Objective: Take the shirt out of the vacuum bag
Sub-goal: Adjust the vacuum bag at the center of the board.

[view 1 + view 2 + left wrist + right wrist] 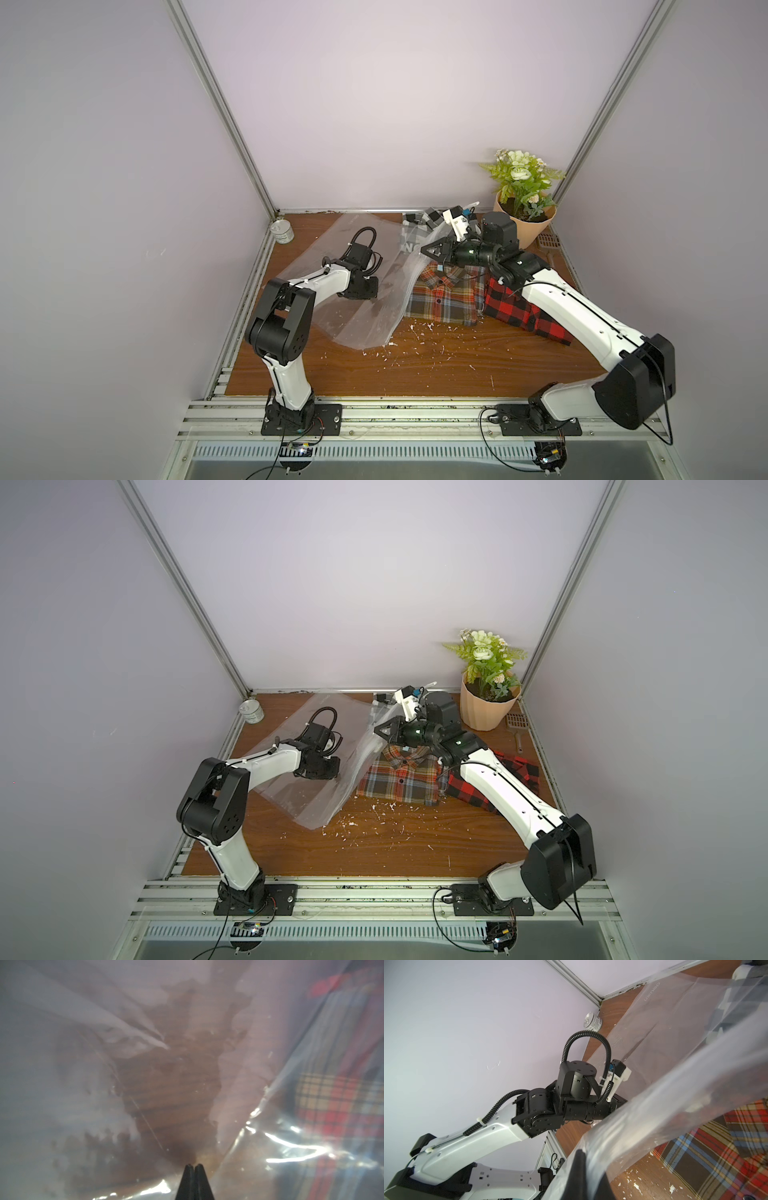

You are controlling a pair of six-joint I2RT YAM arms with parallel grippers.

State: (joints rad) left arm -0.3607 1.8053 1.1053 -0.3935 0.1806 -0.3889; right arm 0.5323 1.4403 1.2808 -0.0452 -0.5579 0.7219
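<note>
Vacuum bag (357, 316): clear film lying flat on the left-centre of the wooden table (457, 374), apparently empty, since the wood grain shows straight through it in both top views. Its edge toward the shirts is lifted off the table and rises to the right gripper (423, 250), whose jaws are closed, evidently pinching that edge. In the right wrist view the film drapes away from the finger. Left gripper (194, 1166): jaws shut tight, tips down on the flat part of the bag. It seems to be pinning the bag, but I cannot tell whether any film is caught between the jaws. Orange-brown plaid shirt (446, 297): folded on the table just beside the raised bag edge, and its fabric looks bare from above. The left wrist view sees it only through the film, so the raised edge may overhang its side. Judgement: extraction is essentially done. What is left is to confirm the shirt is fully clear of the bag mouth, then release the bag. Further out, a red-black check shirt (523, 311) lies under the right arm and a grey check garment (415, 222) sits at the back. There are also a potted plant (525, 226), a tin (283, 232) and scattered white flecks (415, 336).
</note>
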